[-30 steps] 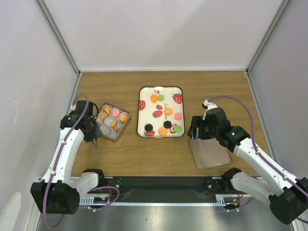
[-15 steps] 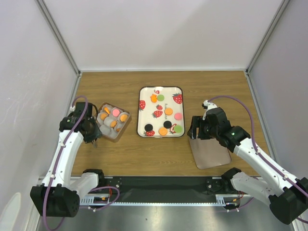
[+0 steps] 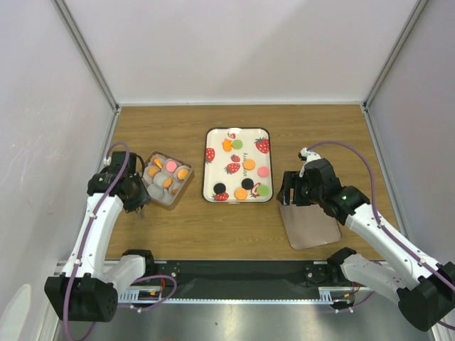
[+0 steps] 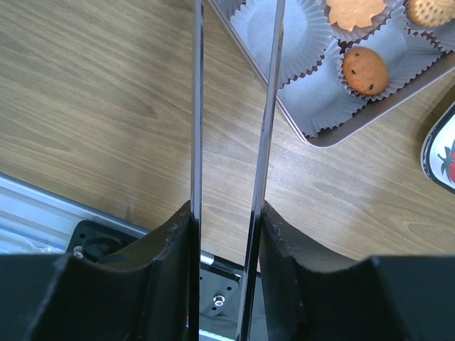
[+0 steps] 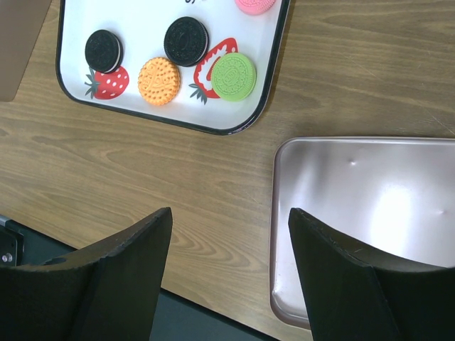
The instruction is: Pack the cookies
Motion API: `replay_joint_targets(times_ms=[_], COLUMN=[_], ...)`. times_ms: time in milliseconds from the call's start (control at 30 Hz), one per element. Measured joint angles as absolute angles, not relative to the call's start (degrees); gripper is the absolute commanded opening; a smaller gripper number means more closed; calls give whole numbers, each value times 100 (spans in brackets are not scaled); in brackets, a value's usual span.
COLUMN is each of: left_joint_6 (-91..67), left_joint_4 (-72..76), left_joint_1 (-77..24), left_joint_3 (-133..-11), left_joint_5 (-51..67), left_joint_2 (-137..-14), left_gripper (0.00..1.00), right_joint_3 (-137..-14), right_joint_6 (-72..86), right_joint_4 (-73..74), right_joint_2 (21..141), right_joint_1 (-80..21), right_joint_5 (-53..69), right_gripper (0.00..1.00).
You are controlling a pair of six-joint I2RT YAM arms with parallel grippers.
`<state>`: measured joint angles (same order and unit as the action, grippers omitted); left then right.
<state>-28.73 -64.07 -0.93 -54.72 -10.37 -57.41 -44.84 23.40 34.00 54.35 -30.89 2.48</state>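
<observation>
Several cookies [image 3: 249, 164] in orange, pink, green and black lie on a white strawberry-print tray [image 3: 210, 170]. More cookies sit in paper cups in a grey box [image 3: 184, 186]. My left gripper [image 3: 133, 195] is shut on thin metal tongs [image 4: 197, 106]. Their blades point at the box's near corner [image 4: 334, 135], above bare wood. My right gripper [image 3: 290, 190] is open and empty, over the edge of a metal lid [image 3: 311, 226]. The right wrist view shows black [image 5: 186, 40], orange [image 5: 158, 80] and green [image 5: 233, 76] cookies on the tray [image 5: 178, 122].
The box's near cups [image 4: 306, 28] are empty; one holds a brown chip cookie [image 4: 365, 69]. The metal lid [image 5: 370, 206] lies flat at the table's front right. White walls enclose the table on three sides. The black base rail [image 3: 234, 273] runs along the front.
My left gripper has hardly moved with the tongs. The right arm has not moved.
</observation>
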Motion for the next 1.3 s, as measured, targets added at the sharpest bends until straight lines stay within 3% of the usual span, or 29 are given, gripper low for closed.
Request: replay_joint_targets(times_ms=[933, 1300], left_joint_6=[-2941, -3055], left_joint_4=[-6357, -6198], left_joint_1=[-207, -3188], left_joint_3=[-5566, -6606], left_joint_5=[-987, -1332], left_joint_2=[-5682, -6598], left_gripper=[51, 49], right_joint_3=[-4458, -4458], right_joint_6=[2340, 2340], right_joint_4=[3395, 3398], right_joint_2=[5435, 5474], right_joint_1=[-3092, -3089], right_joint_5=[248, 244], right_gripper=[73, 73])
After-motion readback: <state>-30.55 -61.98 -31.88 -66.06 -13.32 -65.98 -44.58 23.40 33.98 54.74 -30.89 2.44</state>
